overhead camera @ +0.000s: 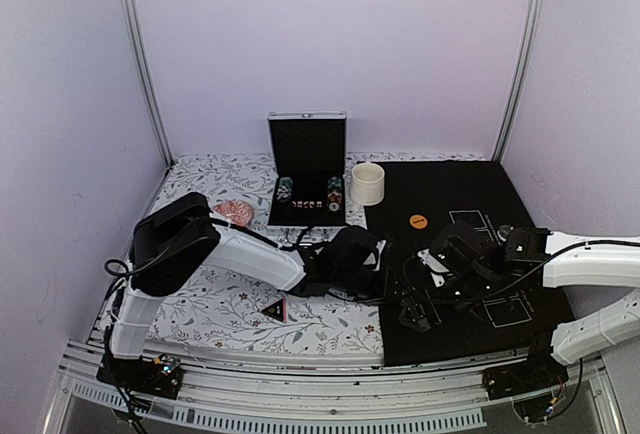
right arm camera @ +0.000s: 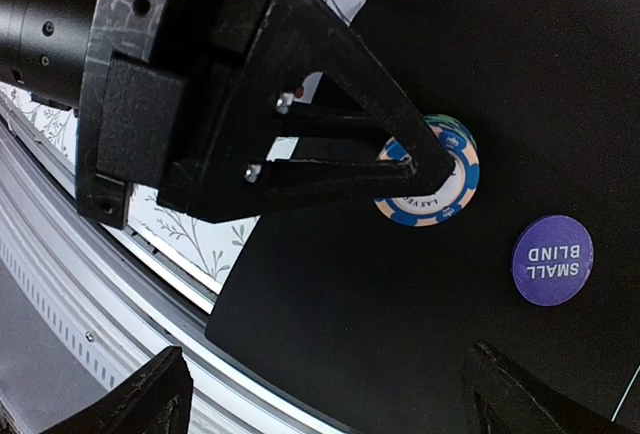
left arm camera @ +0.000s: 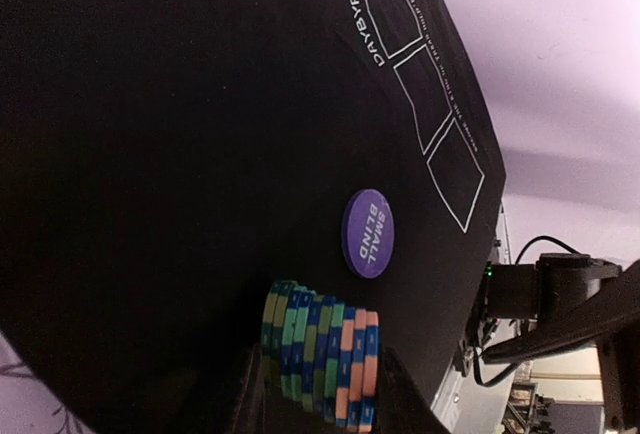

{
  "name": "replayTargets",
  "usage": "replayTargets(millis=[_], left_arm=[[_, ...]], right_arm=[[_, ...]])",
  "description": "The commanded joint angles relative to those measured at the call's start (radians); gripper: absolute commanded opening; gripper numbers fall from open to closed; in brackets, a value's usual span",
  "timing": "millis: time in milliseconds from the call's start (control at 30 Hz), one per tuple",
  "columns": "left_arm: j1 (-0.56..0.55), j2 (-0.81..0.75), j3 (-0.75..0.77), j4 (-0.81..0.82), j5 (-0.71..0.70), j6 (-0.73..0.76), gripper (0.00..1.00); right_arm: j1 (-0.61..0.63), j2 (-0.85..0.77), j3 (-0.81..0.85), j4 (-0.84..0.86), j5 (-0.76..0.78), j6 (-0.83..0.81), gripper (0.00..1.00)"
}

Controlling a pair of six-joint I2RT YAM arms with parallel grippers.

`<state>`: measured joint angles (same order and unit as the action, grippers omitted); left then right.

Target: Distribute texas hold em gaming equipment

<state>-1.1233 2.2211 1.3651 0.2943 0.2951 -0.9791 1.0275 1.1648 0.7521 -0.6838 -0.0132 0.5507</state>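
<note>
One stack of striped poker chips [left arm camera: 322, 359] clamped in the left gripper [left arm camera: 324, 396], on or just above the black mat [left arm camera: 150, 154], near the purple SMALL BLIND disc [left arm camera: 368, 233]; right gripper [right arm camera: 320, 399] spread wide apart.

**Lilac-walled enclosure around a covered table**

A plain lilac back wall [overhead camera: 330, 44] is seen behind the table [overhead camera: 230, 329], and it is joined at either side by a left wall [overhead camera: 60, 154] and a right wall [overhead camera: 590, 84] of the same colour. The back corners are marked by two slim metal uprights [overhead camera: 143, 64]. The left half of the table is covered by a white floral cloth [overhead camera: 205, 176], and the right half by a black mat [overhead camera: 455, 189] printed with white outlines. The near edge is finished with a slotted metal rail [overhead camera: 300, 399]. Everything is lit softly and evenly.
</note>
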Motion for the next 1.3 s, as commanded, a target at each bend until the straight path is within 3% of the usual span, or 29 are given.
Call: replayTargets(millis=[0,133,500,833,1267], left_arm=[[-0.017,0.032,0.048,0.042,0.045,-0.028,0.00],[-0.017,0.026,0.008,0.041,0.021,-0.038,0.00],[-0.011,0.060,-0.029,0.056,0.031,-0.080,0.00],[-0.003,0.058,-0.053,0.052,0.028,-0.087,0.05],[0.001,0.081,-0.062,0.091,0.061,-0.099,0.06]], right_arm=[[0.000,0.015,-0.017,0.030,0.048,-0.003,0.95],[-0.041,0.046,-0.023,0.096,0.025,-0.049,0.92],[-0.144,0.196,-0.004,0.160,0.023,-0.207,0.68],[-0.201,0.275,0.002,0.241,-0.018,-0.235,0.69],[-0.201,0.342,0.020,0.327,-0.024,-0.287,0.61]])
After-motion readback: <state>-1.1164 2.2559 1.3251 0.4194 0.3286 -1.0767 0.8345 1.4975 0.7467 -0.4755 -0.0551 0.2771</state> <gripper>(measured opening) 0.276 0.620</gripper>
